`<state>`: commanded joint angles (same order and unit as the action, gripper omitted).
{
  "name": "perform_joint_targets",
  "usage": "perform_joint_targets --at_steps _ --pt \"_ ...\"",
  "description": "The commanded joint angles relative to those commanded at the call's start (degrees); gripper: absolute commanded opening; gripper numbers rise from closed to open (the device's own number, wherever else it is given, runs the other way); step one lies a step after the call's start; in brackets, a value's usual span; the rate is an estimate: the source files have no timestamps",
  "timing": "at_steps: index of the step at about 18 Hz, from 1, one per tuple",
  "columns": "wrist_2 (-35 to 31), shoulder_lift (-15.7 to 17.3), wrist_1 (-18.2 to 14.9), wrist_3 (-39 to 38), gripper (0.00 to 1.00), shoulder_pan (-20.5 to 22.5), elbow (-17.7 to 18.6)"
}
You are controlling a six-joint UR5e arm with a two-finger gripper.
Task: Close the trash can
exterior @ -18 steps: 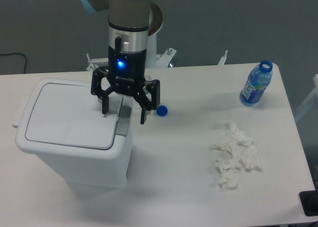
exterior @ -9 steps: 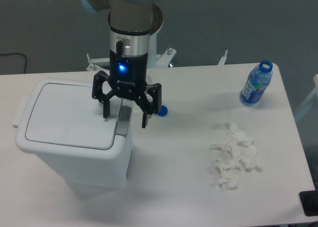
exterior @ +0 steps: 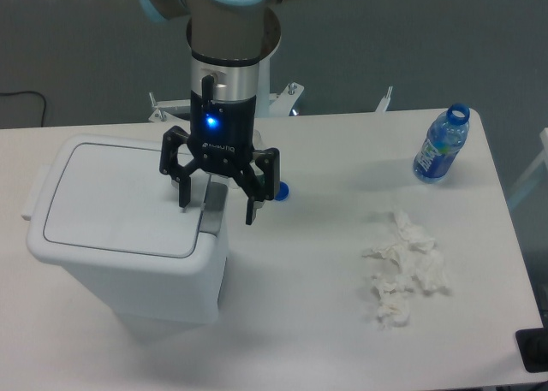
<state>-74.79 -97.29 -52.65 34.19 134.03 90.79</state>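
The bin [exterior: 128, 228] sits at the left end of the desk [exterior: 300, 322], its flat lid lying level with the rim, so it looks shut or very nearly so. The hand [exterior: 217, 209] hangs over the lid's right edge, fingers spread wide and gripping nothing, straddling the grey latch tab [exterior: 214, 210]. I'd say the closing is at its last step: press down near the tab to seat it, then lift clear.
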Motion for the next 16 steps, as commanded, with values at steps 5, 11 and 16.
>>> perform_joint_targets --at_steps 5,11,16 --pt "0.0 0.0 0.09 0.0 1.0 0.0 0.09" --pt "-0.09 -0.44 0.27 0.09 1.0 0.0 0.18" --pt "-0.53 -0.44 0.27 0.09 1.0 0.0 0.09"
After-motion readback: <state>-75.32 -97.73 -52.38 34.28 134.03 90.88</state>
